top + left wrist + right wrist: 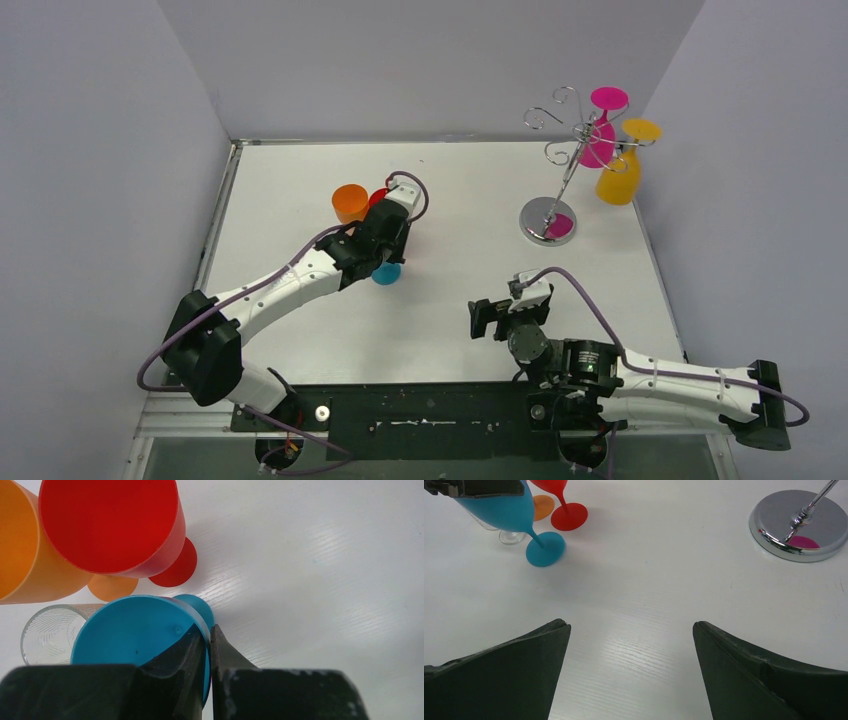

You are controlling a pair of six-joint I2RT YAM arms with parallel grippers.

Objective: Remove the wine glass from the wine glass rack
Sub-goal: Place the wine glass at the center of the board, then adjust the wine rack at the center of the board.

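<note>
A white counter (440, 190), closed in by pale walls, is seen from above, with two arms mounted at its near edge. The left arm (270, 295) is stretched toward the middle-left of the counter, while the right arm (660, 385) is folded low at the near right. The wine glass rack (537, 214) is stood near the far right corner, its round shiny base set on the counter and its slim stem leaning a little. Two glasses are hung upside down from its curled arms: a pink wine glass (600, 140) and, just beside it toward the right wall, a yellow wine glass (620, 178). Well apart from the rack, at the middle-left, an orange wine glass (350, 203) and a red wine glass (378, 197) are stood upright side by side, and a clear glass (50, 632) is seen next to them. The blue wine glass (135, 630) is held off the rack, just in front of this group and tilted; whether its foot touches the counter cannot be told. The left tool (210, 637) is closed almost fully, and the rim of the blue bowl is pinched between its fingers, one inside and one outside. The right tool (631, 625) is spread wide with nothing held, over bare counter between the group of glasses and the rack's base.
</note>
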